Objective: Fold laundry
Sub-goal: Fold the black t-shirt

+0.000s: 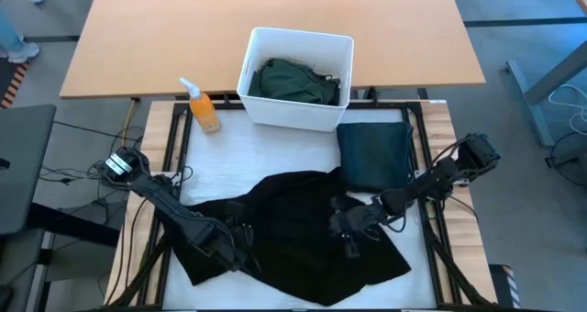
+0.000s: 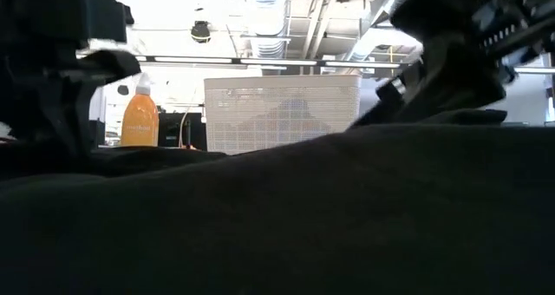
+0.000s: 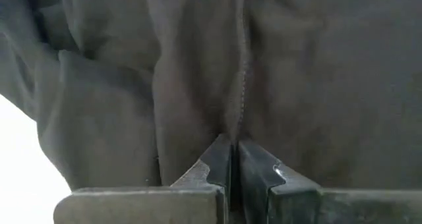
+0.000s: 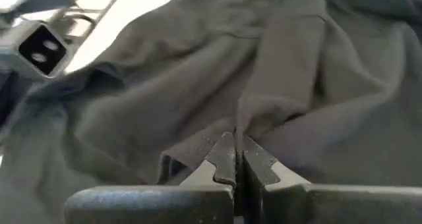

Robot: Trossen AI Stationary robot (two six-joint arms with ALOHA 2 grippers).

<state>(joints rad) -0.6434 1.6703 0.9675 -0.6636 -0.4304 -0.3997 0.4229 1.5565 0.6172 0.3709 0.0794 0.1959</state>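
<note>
A wide crumpled black cloth garment (image 1: 293, 234) sprawls at six o'clock on the table (image 1: 229, 161), not yet folded. The left tool (image 1: 240, 248) and right tool (image 1: 347, 228) each pinch its fabric. A folded dark piece (image 1: 374, 154) lies at three o'clock; green clothes (image 1: 295, 81), probably unfolded, wait in the white plastic bin (image 1: 295, 115).

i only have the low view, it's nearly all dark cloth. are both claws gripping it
Observer: Yes. The left claw is shut on a fold of the black garment, as its wrist view shows.
Operator: and the right one
Observer: The right claw is shut on a raised pinch of the same garment.
Operator: what's in the white bin behind it
Observer: From above, the white bin holds a crumpled dark green garment.
Operator: anything folded already
Observer: A dark folded piece lies on the table beside the bin, toward the right arm.
</note>
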